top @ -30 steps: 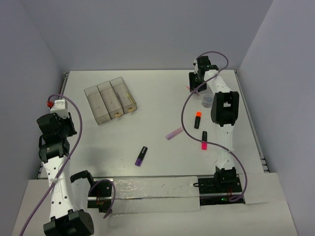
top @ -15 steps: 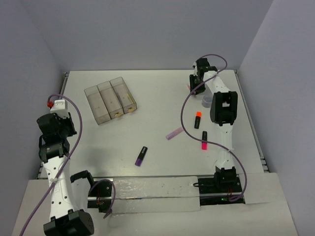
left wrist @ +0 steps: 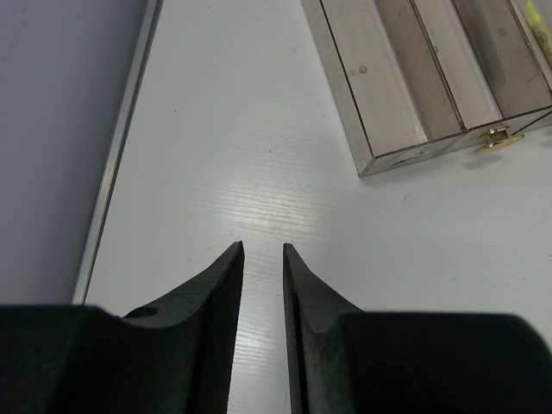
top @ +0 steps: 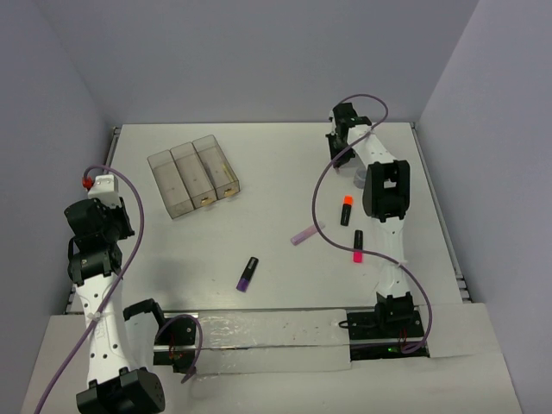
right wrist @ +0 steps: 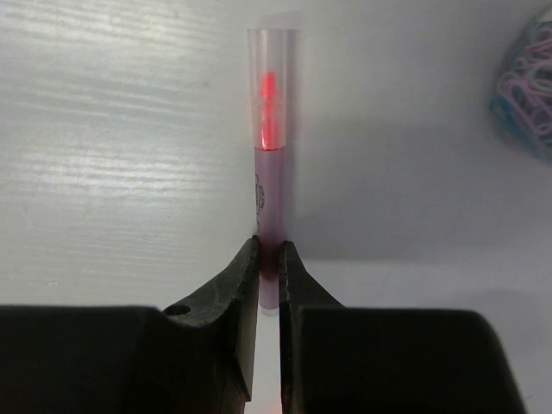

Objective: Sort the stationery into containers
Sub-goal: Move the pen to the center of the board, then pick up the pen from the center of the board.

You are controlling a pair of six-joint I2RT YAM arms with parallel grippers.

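Broadly, the white table (top: 276,164) is carrying everything, with the three joined containers (top: 194,175) sitting in a slanted row on its far-left part. The right arm (top: 384,185) is reaching to the far-right area, while the left arm (top: 95,250) is hanging over the near-left edge. The left gripper (left wrist: 261,250) is hovering above bare table short of the containers, its jaws standing a narrow gap apart with nothing between them. The right gripper (right wrist: 268,246) is pinching the near end of a pink stick (right wrist: 270,172), which is lying flat on the table and pointing away from it. Four markers are lying well apart from the containers: purple marker (top: 248,273) nearest, lilac marker (top: 304,233), pink-red marker (top: 356,245) and orange marker (top: 346,209). A clear tub of coloured paper clips is sitting near the stick's right.
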